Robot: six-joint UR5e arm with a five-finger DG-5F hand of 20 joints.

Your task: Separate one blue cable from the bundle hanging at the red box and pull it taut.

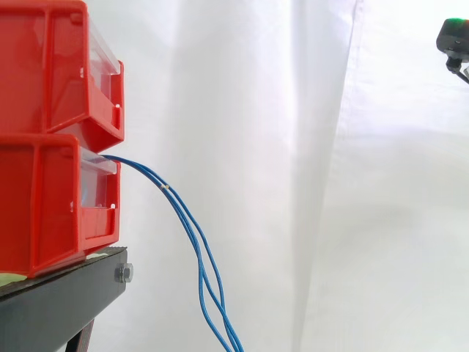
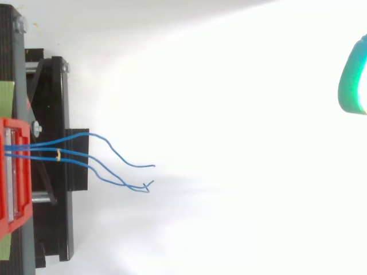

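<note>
Nothing of the task is done yet. The blue cables [image 1: 192, 235] hang as a loose bundle from the front of the lower red box [image 1: 44, 205], bound by a yellow tie [image 2: 58, 154] just out from the box. One runs apart from the other two, but none is taut. The hand [image 1: 454, 37] sits well away from the box, high up (only a green-glowing edge of it is seen), so how far open it is cannot be told. The cables are untouched by it. The room between box and hand is judged open. Only the stand [image 1: 66, 301] edge under the box need be cleared.
</note>
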